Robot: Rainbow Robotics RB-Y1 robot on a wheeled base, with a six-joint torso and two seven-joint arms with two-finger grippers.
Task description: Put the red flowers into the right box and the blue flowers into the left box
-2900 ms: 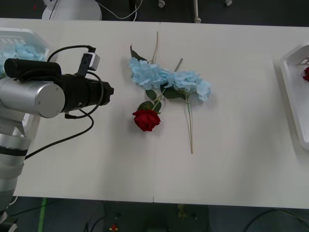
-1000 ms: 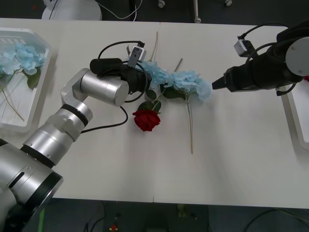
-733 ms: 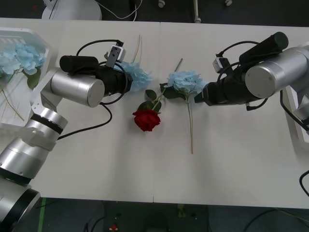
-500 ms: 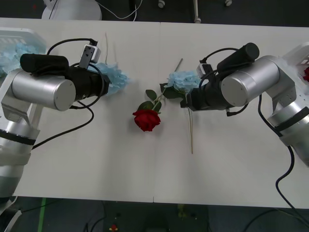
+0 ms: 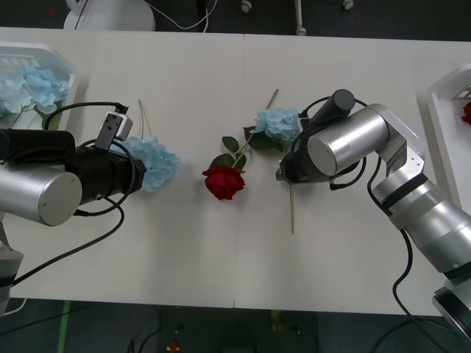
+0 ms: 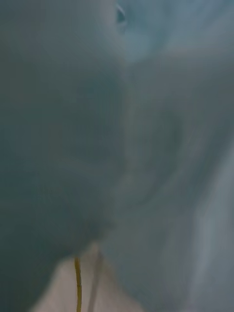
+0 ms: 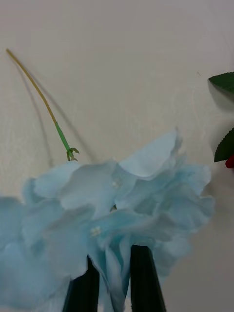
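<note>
My left gripper (image 5: 140, 175) is shut on a pale blue flower (image 5: 154, 162), held left of the table's middle. In the left wrist view its black fingers (image 7: 143, 282) pinch the petals of that blue flower (image 7: 122, 209), whose stem (image 7: 48, 112) trails away. A red rose (image 5: 223, 182) lies at the middle. Another blue flower (image 5: 278, 123) lies just right of it, and my right gripper (image 5: 283, 173) sits low over its stem. Blue petals (image 6: 161, 122) press close in the right wrist view. The left box (image 5: 53, 53) holds blue flowers (image 5: 29, 84). The right box (image 5: 441, 125) holds a red flower (image 5: 466, 112).
The rose's green leaves (image 7: 224, 83) lie near the held flower. The second blue flower's long stem (image 5: 291, 209) runs toward the table's front edge. Both boxes stand at the table's far corners, with flowers on the white table between them.
My left gripper took a blue flower from the central pile and carried it left and toward the front. My right arm swung in from the right onto the other blue flower.
</note>
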